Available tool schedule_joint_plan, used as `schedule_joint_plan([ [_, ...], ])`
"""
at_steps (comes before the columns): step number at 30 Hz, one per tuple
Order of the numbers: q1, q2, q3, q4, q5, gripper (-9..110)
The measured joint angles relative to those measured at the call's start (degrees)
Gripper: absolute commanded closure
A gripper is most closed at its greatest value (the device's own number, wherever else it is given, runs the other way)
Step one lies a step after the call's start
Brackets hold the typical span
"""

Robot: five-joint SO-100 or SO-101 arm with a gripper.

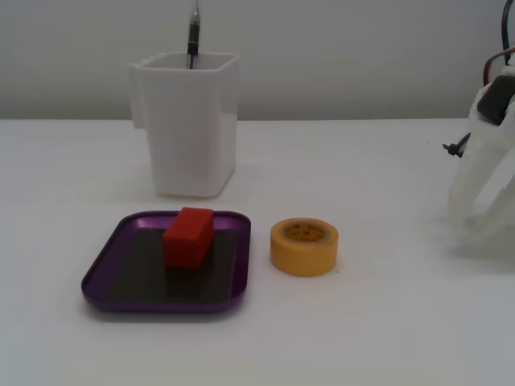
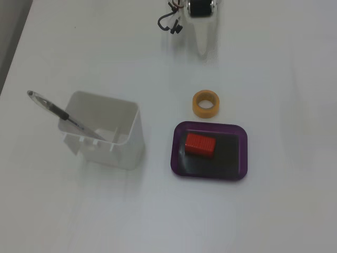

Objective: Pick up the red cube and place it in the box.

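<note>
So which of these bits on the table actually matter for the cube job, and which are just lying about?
Part of the job:
- red cube, already lying inside the tray
- purple tray, the box it goes in
- the arm's white pincer, standing off to one side

Just lying about:
- yellow tape roll, beside the tray
- white container
- pen standing in that container
</note>
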Motion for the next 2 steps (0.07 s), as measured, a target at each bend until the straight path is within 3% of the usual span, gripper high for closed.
schedule_joint_plan([
  [2,0.0,0.0,0.0,0.0,0.0,100],
])
